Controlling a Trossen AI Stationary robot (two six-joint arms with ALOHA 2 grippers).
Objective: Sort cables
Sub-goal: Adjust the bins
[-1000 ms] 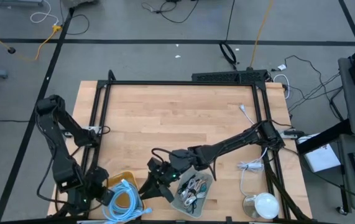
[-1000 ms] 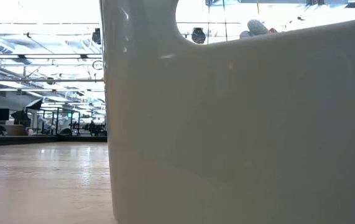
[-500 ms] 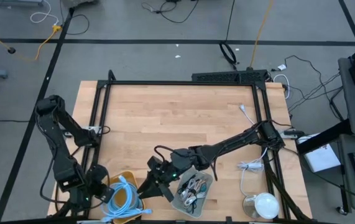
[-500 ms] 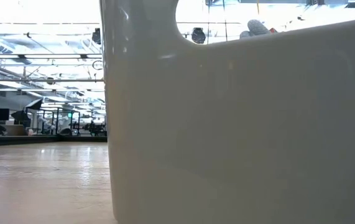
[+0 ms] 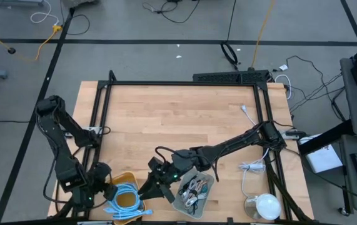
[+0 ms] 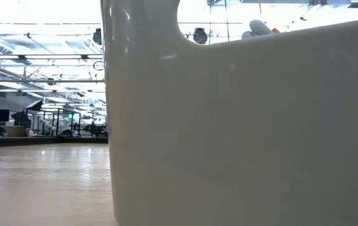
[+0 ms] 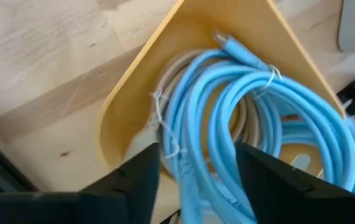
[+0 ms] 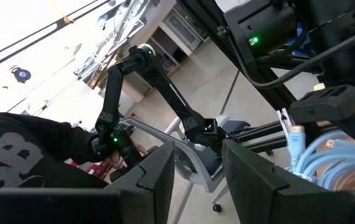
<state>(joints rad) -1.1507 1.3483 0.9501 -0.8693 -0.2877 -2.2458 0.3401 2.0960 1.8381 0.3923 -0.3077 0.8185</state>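
Plastic and wood fill the scene: a butcher-block counter (image 5: 178,119) carries a yellow, round-cornered rectangular tray (image 7: 165,74) at its near left, holding glossy light-blue cable loops (image 7: 245,112) bound with thin white ties over a beige bundle (image 7: 183,62). Right of it a translucent grey tray (image 5: 204,195) holds thin dark and pale bundles (image 5: 192,187). No writing can be read. The left claw (image 7: 196,171) hangs released, fingers apart astride the blue loops, clamping nothing. The right claw (image 5: 154,186), between the trays, stands parted and empty.

Light-blue cables (image 7: 252,118), yellow bin (image 7: 196,31)
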